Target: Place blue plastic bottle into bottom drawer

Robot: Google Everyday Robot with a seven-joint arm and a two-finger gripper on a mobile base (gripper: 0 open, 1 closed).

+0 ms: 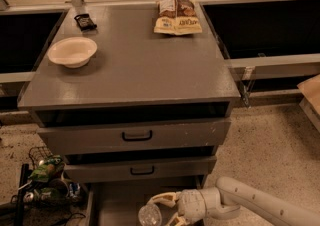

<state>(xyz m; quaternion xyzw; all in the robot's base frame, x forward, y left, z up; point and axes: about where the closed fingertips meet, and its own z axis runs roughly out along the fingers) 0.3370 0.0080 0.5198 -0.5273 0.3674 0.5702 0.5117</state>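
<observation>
The blue plastic bottle (149, 215), clear with a pale end facing up, is low over the open bottom drawer (112, 204), a grey tray pulled out at the foot of the cabinet. My gripper (160, 212) reaches in from the lower right on its white arm (250, 202). Its pale fingers (164, 199) close around the bottle's right side. The bottle's lower part is cut off by the frame edge.
Two upper drawers with black handles (136, 135) are shut above. On the cabinet top stand a white bowl (72, 51), a snack bag (177, 17) and a small black packet (85, 21). A wire basket of clutter (47, 180) sits on the floor at the left.
</observation>
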